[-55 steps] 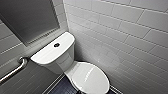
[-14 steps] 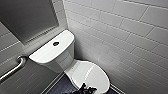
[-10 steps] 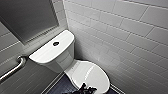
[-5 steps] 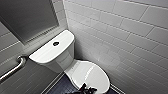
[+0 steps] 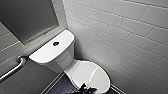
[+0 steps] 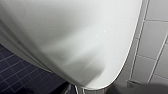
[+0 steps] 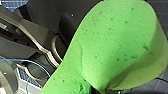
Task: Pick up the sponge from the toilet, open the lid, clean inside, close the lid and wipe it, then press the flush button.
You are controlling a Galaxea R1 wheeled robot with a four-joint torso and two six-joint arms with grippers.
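White tiles [image 5: 120,32] at 3 o'clock of toilet [image 5: 62,58], rail [image 5: 15,67] at 9 | lid [image 5: 90,75] lay shut | we logged right claw [image 7: 96,90] clamped on sponge [image 7: 117,47]

White lid [image 5: 91,75] closed; green sponge [image 7: 112,50] creased

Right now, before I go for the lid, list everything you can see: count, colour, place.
toilet: one, white, in the corner of the tiled walls
lid: one, white, shut over the bowl
flush button: one, dark, middle of the tank top
sponge: one, bright green, bent, in the right gripper
grab bar: one, grey metal, on the wall beside the tank
dark panel: one, grey, on the wall above the tank
wall tiles: many, white, both walls
floor: dark blue tiles, around the toilet
left gripper: one, black, at the lid's front edge
right gripper: one, dark, shut on the sponge
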